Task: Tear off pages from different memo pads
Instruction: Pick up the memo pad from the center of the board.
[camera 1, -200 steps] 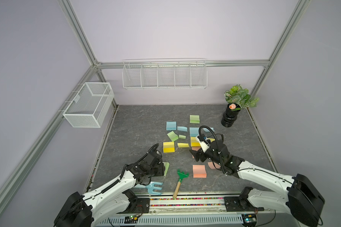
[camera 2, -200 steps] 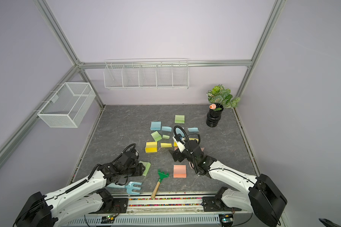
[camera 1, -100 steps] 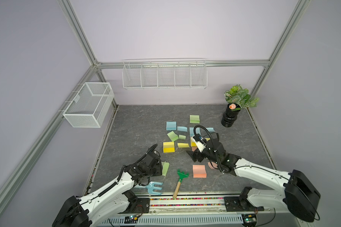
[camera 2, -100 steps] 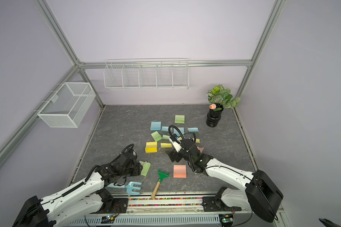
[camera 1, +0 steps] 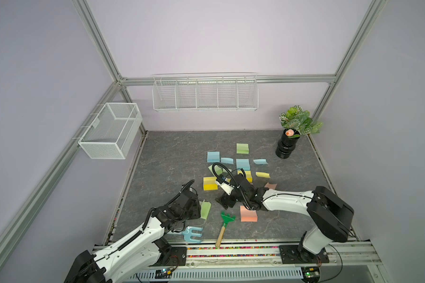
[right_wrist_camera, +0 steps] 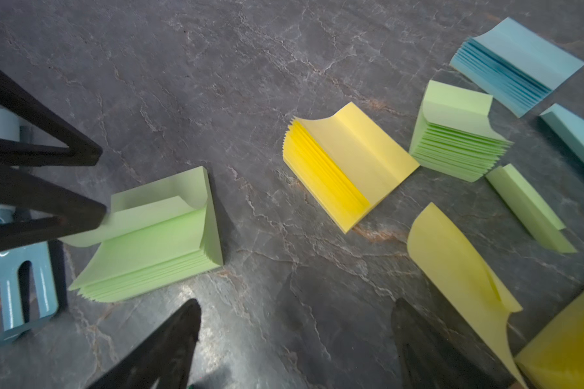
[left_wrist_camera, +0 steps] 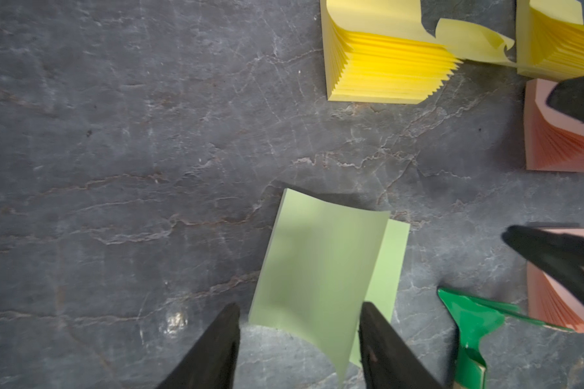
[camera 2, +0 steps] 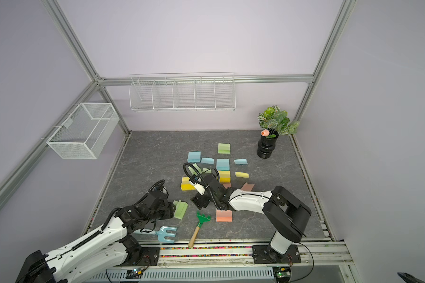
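Several memo pads in green, blue, yellow and salmon lie mid-table in both top views. A green memo pad (camera 1: 205, 209) (right_wrist_camera: 155, 249) lies at the near left, its top page (left_wrist_camera: 317, 262) (right_wrist_camera: 142, 215) curled up off the block. My left gripper (left_wrist_camera: 299, 313) (camera 1: 194, 210) is open around that page, and one fingertip (right_wrist_camera: 95, 215) touches its edge. My right gripper (right_wrist_camera: 297, 313) (camera 1: 225, 201) hangs open over bare table between the green pad and a yellow pad (right_wrist_camera: 348, 161), holding nothing. Loose pages lie nearby: yellow (right_wrist_camera: 459, 269), blue (camera 1: 260, 161), salmon (camera 1: 270, 185).
A green toy rake (camera 1: 225, 223) and a light blue toy fork (camera 1: 193, 234) lie near the front edge, and a salmon pad (camera 1: 248, 213) sits beside the rake. A potted plant (camera 1: 287, 147) stands back right. Wire baskets (camera 1: 111, 129) (camera 1: 205, 94) hang on the walls.
My right gripper has moved left and toward the front, closer to the green pad. The left gripper has stayed at the green pad.
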